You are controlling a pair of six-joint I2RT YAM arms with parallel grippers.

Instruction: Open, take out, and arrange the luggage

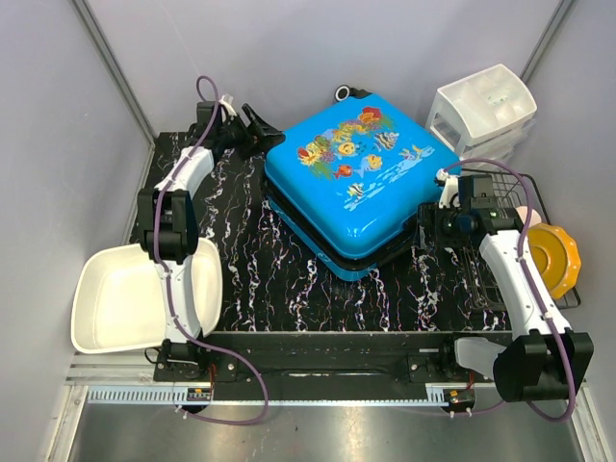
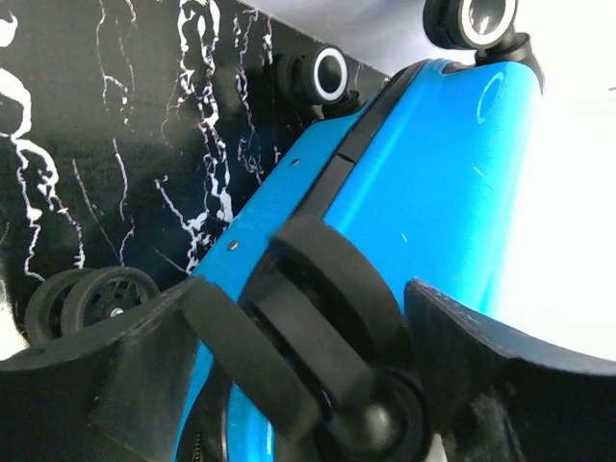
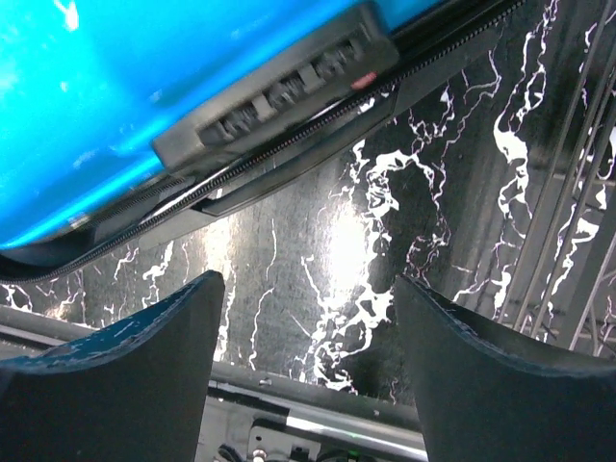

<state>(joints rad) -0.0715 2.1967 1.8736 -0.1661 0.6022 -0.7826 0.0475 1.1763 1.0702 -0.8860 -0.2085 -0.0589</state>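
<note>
The luggage (image 1: 351, 183), a bright-blue fish-print suitcase, lies flat and closed in the middle of the black marbled table (image 1: 289, 289). My left gripper (image 1: 256, 130) is at its back left corner. In the left wrist view its jaws stand wide apart around a black double wheel (image 2: 318, 318) of the suitcase (image 2: 423, 173), with a small gap at the right finger; the left gripper (image 2: 303, 294) is open. My right gripper (image 1: 428, 224) is open and empty at the suitcase's right side. The right wrist view shows that gripper (image 3: 308, 284) over bare table, below the blue shell (image 3: 96, 96), the zip and the black lock (image 3: 279, 87).
A white plastic tub (image 1: 125, 298) sits at the front left. A white drawer unit (image 1: 481, 111) stands at the back right. A wire rack (image 1: 527, 207) with a yellow plate (image 1: 553, 255) is at the right edge, close to my right arm. Other wheels (image 2: 327, 72) show at the suitcase's end.
</note>
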